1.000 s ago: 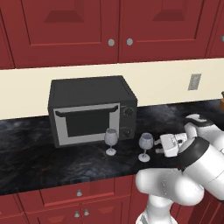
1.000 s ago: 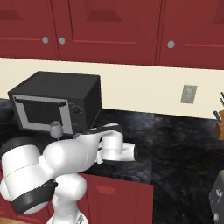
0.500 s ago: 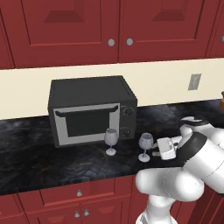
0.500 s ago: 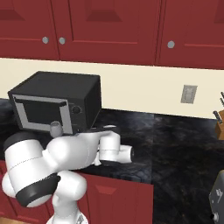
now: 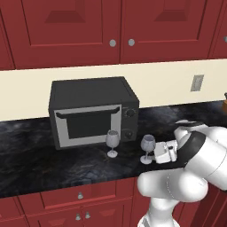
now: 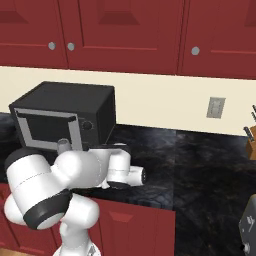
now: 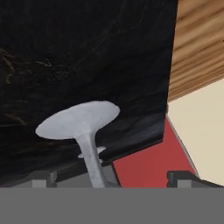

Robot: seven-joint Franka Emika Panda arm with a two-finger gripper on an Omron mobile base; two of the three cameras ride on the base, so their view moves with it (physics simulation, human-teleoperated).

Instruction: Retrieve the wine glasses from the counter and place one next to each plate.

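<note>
So the gripper point(image 5: 153, 153) is turned sideways, fingers spread wide, with the nearer wine glass point(image 5: 147, 148) right at its fingertips on the black marbled counter point(image 5: 53, 166). In the hand view the glass's foot and stem point(image 7: 91, 154) sit between the two finger tips but closer to one of them, so it isn't centred yet. Nothing is pinched.

The other wine glass point(image 5: 112, 142) stands just beyond the first one, in front of the microwave point(image 5: 92, 111).

My take: slide the hand across a touch so the stem sits in the middle of the gap, then close slowly on the stem. Thin stem and a small foot, so a lopsided squeeze would probably tip it toward the second glass. Lift straight up before swinging away.
</note>
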